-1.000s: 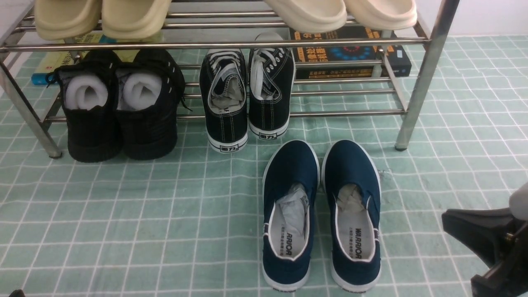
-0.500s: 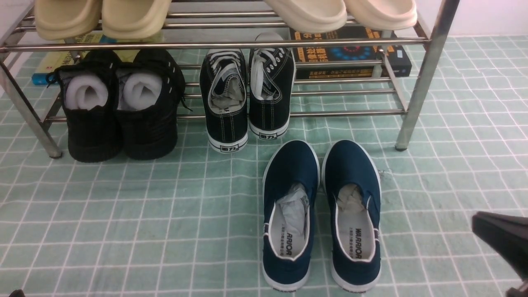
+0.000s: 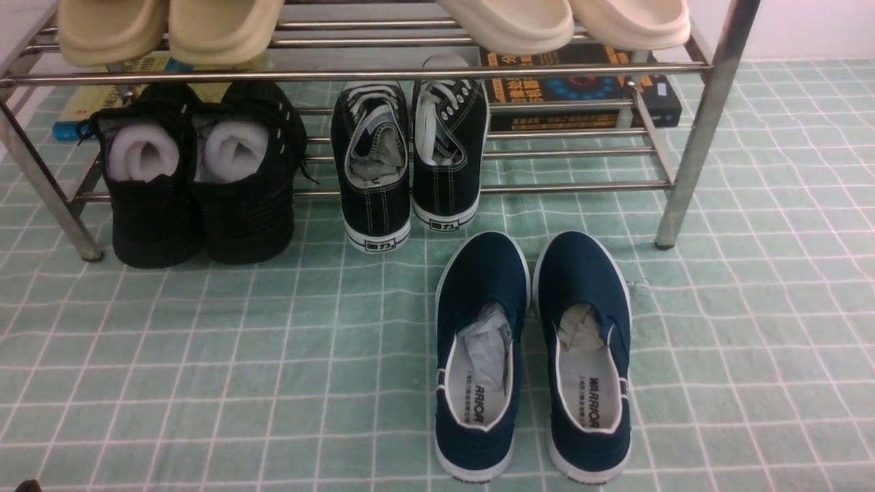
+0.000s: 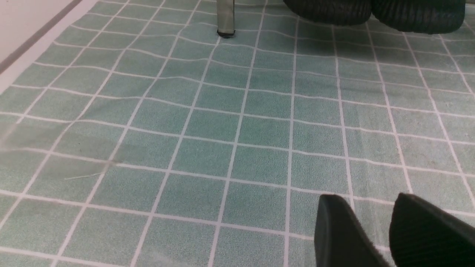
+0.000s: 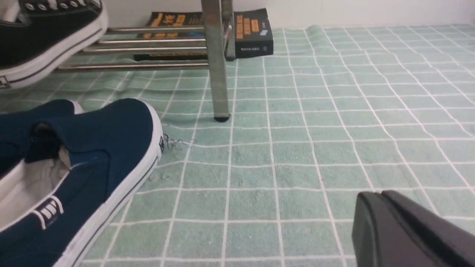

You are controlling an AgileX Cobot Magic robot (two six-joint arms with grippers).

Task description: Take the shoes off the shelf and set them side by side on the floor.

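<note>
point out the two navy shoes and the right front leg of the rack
left navy shoe (image 3: 482, 280), front view, on the toe top
right navy shoe (image 3: 581, 277), front view, on the toe top
rack leg (image 3: 690, 157), front view, on the middle of the chrome tube

Black shoes (image 3: 198, 178), lace-up sneakers (image 3: 409, 160), beige slippers (image 3: 167, 27), dark book (image 3: 581, 89).

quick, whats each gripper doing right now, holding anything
Left gripper: open, a gap between its fingers, holding nothing.
Right gripper: shut, empty, apart from the navy shoes.
</note>
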